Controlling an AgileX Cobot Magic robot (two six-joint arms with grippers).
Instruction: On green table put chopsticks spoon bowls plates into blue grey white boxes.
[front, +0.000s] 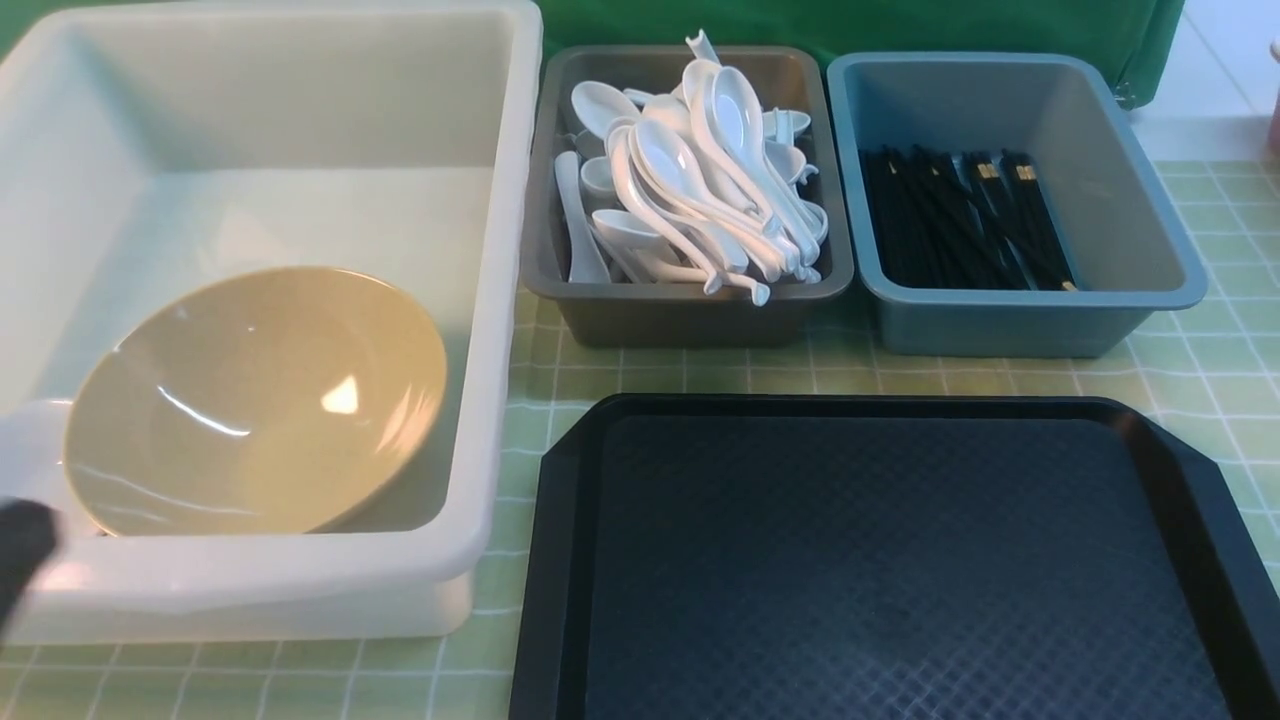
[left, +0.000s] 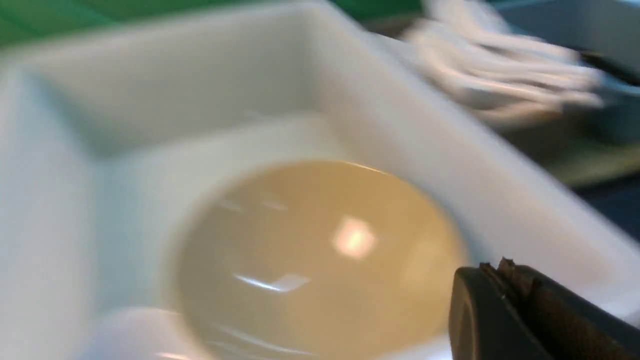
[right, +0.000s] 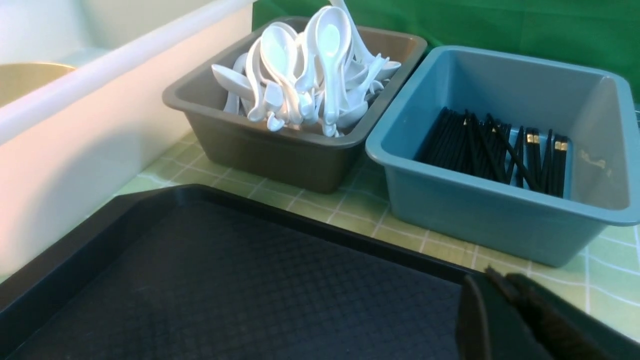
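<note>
Claws both pinched closed and empty: left claw (left: 505, 267) left and in front of tan bowl (left: 320, 260), right claw (right: 500, 280) over black tray (right: 225, 280).

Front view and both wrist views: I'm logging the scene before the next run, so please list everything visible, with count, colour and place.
white box: one, milky white, robot's left
bowl: one, tan, tilted inside the white box
grey box: one, dark grey, middle
spoons: heap, uncountable, white, in the grey box
blue box: one, blue, right
chopsticks: bundle, black, in the blue box
tray: one, black, nearest
table: pale green grid
left gripper: black, shut, above the white box
right gripper: black, shut, over the tray
</note>
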